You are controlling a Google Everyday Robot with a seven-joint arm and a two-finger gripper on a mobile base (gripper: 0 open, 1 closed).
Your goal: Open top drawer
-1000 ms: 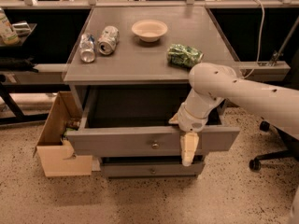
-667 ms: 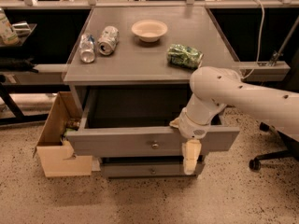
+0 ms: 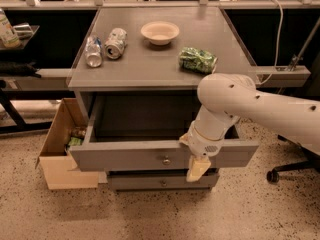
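Note:
The top drawer (image 3: 125, 156) is pulled out from under the grey cabinet top, and its dark inside shows. Its small round metal knob (image 3: 166, 160) sits at the centre of the flat front. My gripper (image 3: 197, 169) points down astride the top edge of the drawer front, just right of the knob and apart from it, holding nothing that I can see. My white arm (image 3: 260, 106) reaches in from the right across the drawer's right part. The middle drawer (image 3: 150, 182) below is closed.
On the cabinet top (image 3: 150, 64) lie two cans (image 3: 105, 46), a bowl (image 3: 160, 32) and a green bag (image 3: 198, 60). An open cardboard box (image 3: 60, 159) stands on the floor at the left. A chair base (image 3: 292, 169) is at the right.
My gripper has moved a little at the drawer front. The top drawer stays pulled out.

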